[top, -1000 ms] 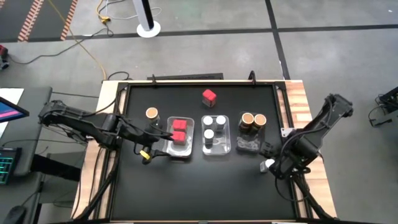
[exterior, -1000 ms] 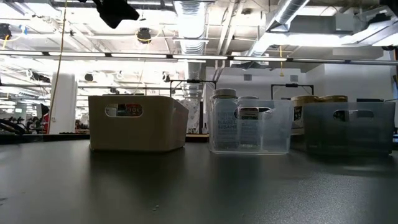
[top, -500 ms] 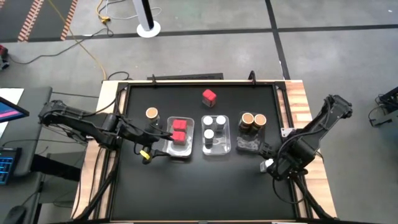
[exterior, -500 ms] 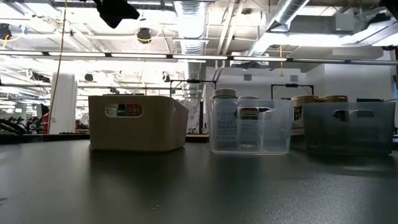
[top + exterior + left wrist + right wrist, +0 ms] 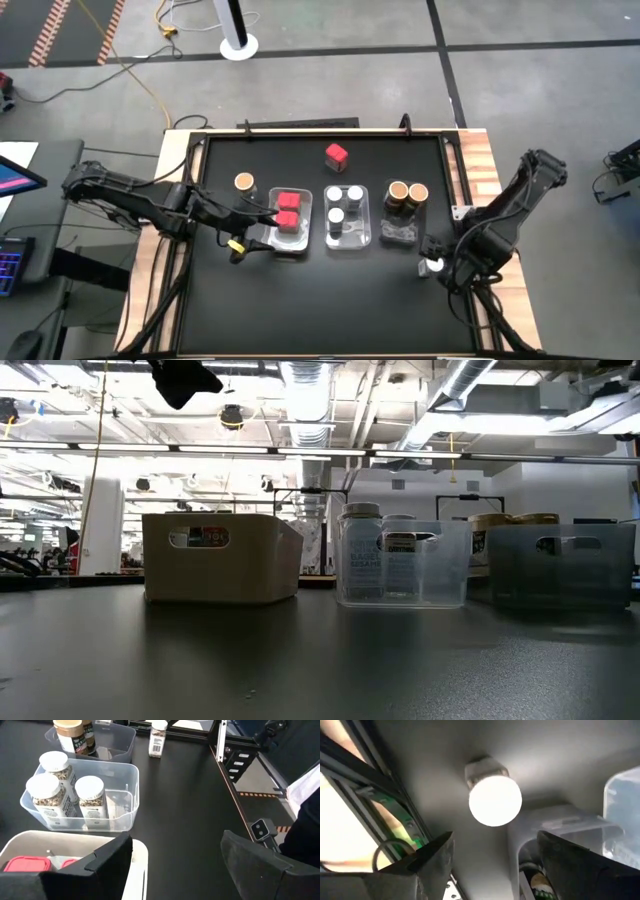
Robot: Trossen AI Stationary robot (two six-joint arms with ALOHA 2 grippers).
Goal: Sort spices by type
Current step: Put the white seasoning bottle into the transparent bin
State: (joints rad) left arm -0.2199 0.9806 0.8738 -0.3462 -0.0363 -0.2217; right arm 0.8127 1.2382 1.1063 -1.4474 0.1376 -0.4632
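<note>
Spices in 3 trays

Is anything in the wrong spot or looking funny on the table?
Yes, a few spices sit outside the trays. A red box stands alone at the far side, a brown-lidded jar sits beside the tray of red boxes, and a white-lidded jar lies near the right pincer. Nothing looks spilled or broken.

Table top matt black, wood edges. Trays beige, clear and grey plastic. Jars clear plastic, smooth white or brown lids. Boxes red.
</note>
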